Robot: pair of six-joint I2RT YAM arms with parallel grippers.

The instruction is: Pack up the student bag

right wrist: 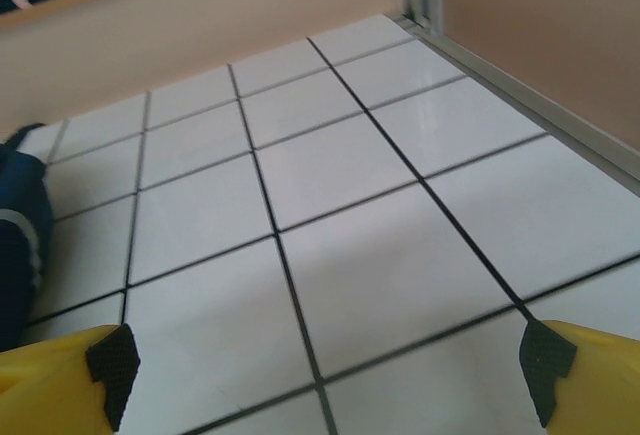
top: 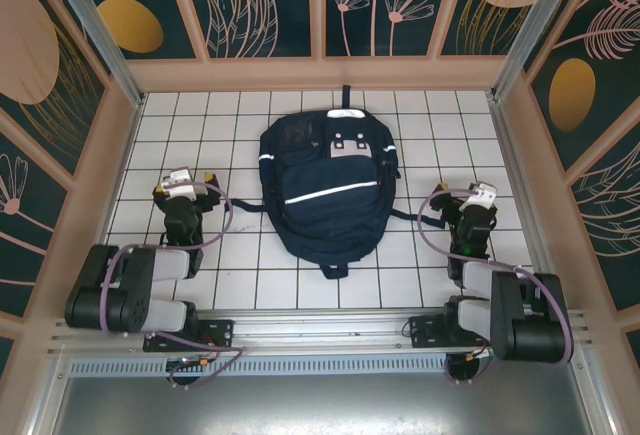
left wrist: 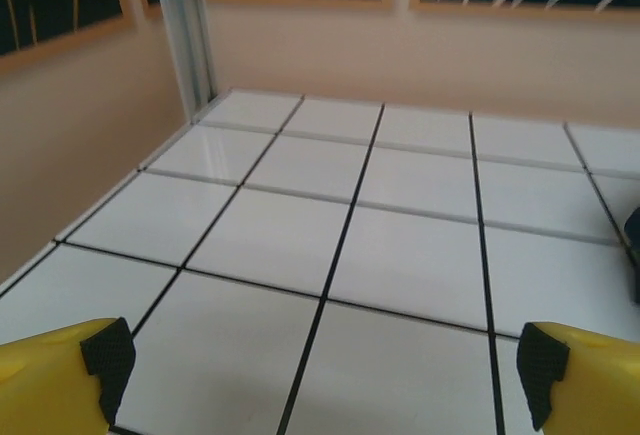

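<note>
The student bag [top: 325,190] is a large navy backpack with a white reflective stripe and a grey patch. It lies flat in the middle of the white tiled table [top: 240,285], front side up, top handle toward the back wall. My left gripper [top: 184,179] rests to the bag's left, apart from it; in the left wrist view it [left wrist: 325,370] is open over bare tile. My right gripper [top: 466,193] sits to the bag's right, and in the right wrist view it [right wrist: 330,370] is open with nothing between its fingers. The student bag's edge [right wrist: 20,225] shows at that view's left.
Beige walls [top: 110,145] enclose the table on the left, back and right, with metal corner posts [left wrist: 190,35]. A dark strap [top: 405,215] trails from the bag toward the right arm. Bare tiles lie in front of both grippers.
</note>
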